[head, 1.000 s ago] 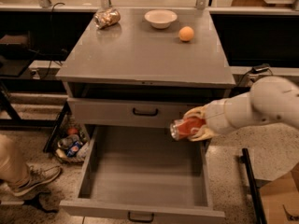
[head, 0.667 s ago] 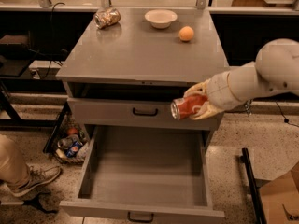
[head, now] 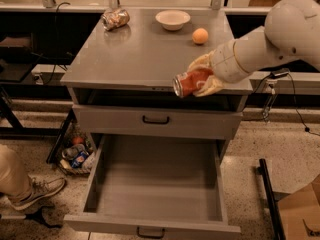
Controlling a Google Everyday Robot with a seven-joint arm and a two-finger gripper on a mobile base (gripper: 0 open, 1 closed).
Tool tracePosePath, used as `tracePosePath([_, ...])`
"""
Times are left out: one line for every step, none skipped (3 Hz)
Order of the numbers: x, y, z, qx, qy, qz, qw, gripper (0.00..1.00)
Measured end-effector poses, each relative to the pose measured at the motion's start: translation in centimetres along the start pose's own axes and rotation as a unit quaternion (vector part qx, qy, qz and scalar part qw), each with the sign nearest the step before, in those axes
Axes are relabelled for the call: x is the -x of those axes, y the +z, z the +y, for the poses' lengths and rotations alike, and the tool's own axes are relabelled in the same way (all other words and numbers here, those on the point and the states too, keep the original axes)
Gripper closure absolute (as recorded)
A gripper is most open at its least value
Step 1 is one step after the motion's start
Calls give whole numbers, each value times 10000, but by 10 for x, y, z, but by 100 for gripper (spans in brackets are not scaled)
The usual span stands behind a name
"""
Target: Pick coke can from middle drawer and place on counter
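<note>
The middle drawer [head: 155, 191] sits pulled wide open at the bottom, same as before. Higher up, the gripper [head: 201, 79] pinches the coke can [head: 189, 83], which lies on its side. It has gone up from in front of the shut drawer [head: 115, 119] to the front right edge of the counter [head: 140, 51]. Farther back, the orange ball [head: 200, 35], bowl [head: 172, 19] and shiny can [head: 115, 19] have not moved.

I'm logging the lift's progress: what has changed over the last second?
The claw, holding the coke can on its side, rose from in front of the upper drawer to the front edge of the counter. The middle drawer stayed open; the bowl, orange ball and other can did not move.
</note>
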State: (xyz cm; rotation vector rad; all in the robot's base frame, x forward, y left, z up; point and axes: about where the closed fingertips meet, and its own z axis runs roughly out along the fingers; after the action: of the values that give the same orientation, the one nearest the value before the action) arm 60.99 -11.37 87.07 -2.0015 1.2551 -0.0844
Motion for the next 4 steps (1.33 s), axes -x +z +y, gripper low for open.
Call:
tracePosePath([-3, 11, -51, -267, 290, -111, 9992, 100])
tracePosePath([-9, 18, -85, -361, 557, -262, 9974, 100])
tracePosePath([-19, 46, -112, -92, 955, -366, 9947, 100])
tracePosePath([-17, 84, -129, 359, 1247, -493, 9903, 100])
